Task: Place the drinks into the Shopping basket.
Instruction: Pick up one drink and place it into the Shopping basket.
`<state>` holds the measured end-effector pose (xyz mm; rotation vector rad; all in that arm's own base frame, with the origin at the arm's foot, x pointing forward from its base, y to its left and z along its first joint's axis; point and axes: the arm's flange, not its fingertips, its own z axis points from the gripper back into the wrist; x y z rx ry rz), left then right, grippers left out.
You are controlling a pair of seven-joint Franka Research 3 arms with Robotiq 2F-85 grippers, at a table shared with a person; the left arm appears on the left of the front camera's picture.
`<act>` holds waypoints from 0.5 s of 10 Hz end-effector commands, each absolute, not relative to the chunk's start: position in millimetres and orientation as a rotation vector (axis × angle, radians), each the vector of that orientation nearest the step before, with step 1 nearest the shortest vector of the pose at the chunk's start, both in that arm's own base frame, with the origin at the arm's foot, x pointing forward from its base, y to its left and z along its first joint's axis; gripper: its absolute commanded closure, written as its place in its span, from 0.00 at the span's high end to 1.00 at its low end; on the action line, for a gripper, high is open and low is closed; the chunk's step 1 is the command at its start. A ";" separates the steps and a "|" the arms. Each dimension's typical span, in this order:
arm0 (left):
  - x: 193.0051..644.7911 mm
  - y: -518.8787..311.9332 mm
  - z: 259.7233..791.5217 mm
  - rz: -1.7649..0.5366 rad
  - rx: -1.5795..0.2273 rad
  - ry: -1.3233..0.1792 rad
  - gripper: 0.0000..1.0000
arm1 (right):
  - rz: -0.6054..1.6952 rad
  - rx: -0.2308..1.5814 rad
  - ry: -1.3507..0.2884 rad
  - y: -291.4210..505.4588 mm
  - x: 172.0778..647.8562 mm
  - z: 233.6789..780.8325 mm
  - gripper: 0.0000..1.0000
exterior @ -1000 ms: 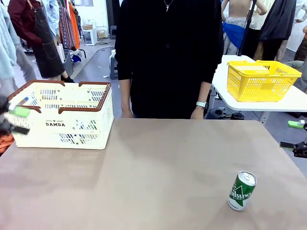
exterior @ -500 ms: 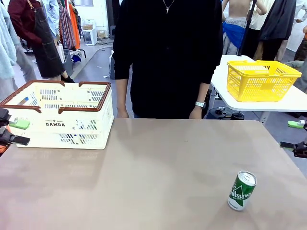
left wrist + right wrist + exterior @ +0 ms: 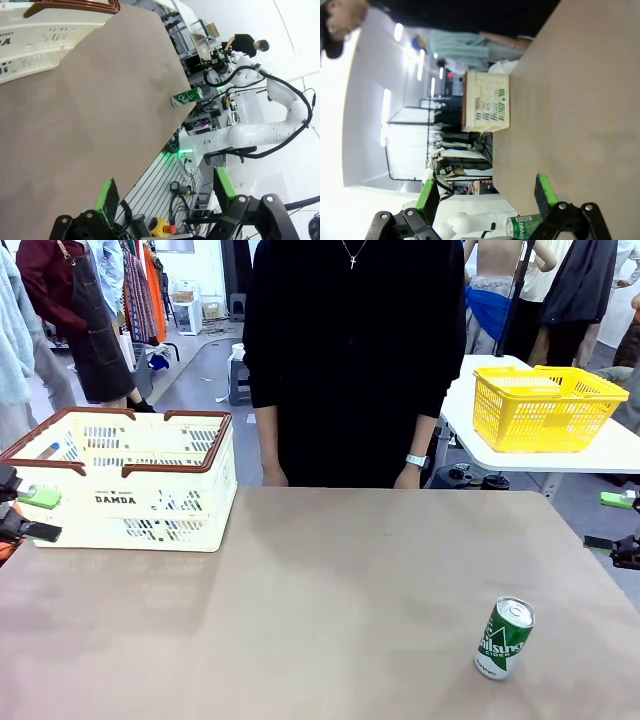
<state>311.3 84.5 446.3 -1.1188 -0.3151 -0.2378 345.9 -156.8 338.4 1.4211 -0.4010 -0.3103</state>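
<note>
**Left gripper settles beside the basket; one green can left on the table**

Over the last second the left gripper (image 3: pixel 30 515) has sunk slightly at the left side of the Shopping basket (image 3: pixel 130 502) and settled at the table's left edge, just beside the basket. Its jaws are spread with nothing between them, as the left wrist view (image 3: pixel 165 192) also shows. The right gripper (image 3: pixel 612 522) has not moved from the right edge, and it too is wide open and empty (image 3: pixel 487 194). The green can (image 3: pixel 505 638) stands where it was, upright at the near right of the table (image 3: pixel 330 590), well apart from the basket at the far left. I judge that the left arm has finished a drop-off and that this can is next, closest to the right arm.

The basket's contents are hard to read. A small blue piece (image 3: pixel 48 450) shows inside the far left corner, but the slots reveal no clear cans, so I cannot tell how many are already in. Both arms are cut off by the picture edges. The person (image 3: pixel 350 360) stands at the far side, with both hands low behind the table edge.
</note>
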 end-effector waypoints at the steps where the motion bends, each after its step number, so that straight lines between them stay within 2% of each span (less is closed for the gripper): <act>1: 310.3 83.7 450.5 -0.226 -1.138 -0.320 1.00 | -0.316 1.420 -0.380 -158.4 345.2 343.7 1.00; 3: 310.3 83.7 450.5 -0.226 -1.138 -0.320 1.00 | -0.310 1.421 -0.401 -156.8 345.9 338.4 1.00; 4: 310.3 83.7 450.5 -0.226 -1.138 -0.320 1.00 | -0.132 1.222 -0.275 -121.2 348.9 365.2 1.00; 5: 310.3 83.7 450.5 -0.226 -1.138 -0.320 1.00 | -0.054 1.007 -0.201 -81.8 358.5 386.2 1.00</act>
